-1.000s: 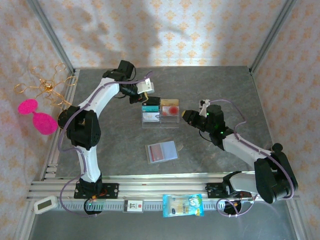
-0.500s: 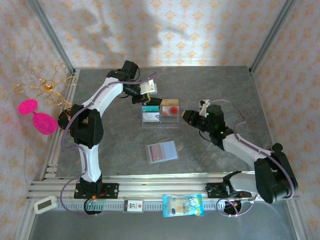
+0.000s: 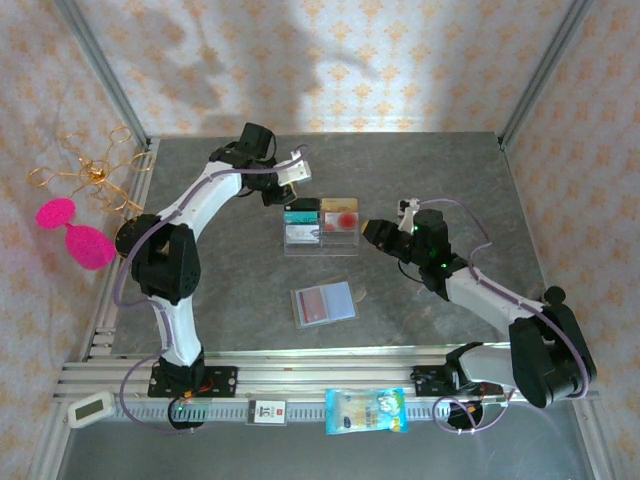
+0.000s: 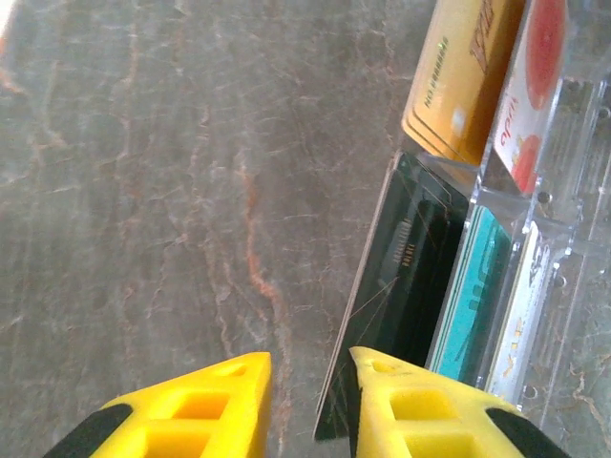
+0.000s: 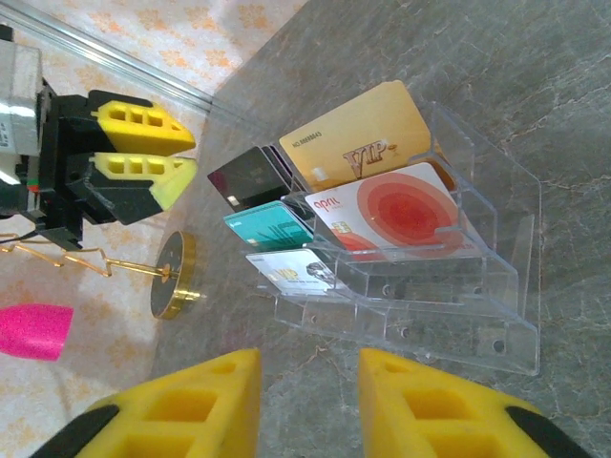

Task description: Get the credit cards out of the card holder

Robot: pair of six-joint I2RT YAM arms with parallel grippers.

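I read both pincers as parted and empty: left gripper (image 4: 307, 367) behind the tray's (image 5: 506, 277) left end, right gripper (image 5: 307, 358) to its right. Cards (image 5: 382, 215) stand in the tray; the holder (image 3: 323, 303) lies open in front of it.

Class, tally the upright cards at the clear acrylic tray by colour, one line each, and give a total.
Gold card: 1
Red-and-white card: 1
Black card: 1
Teal card: 1
White card: 1
Total: 5
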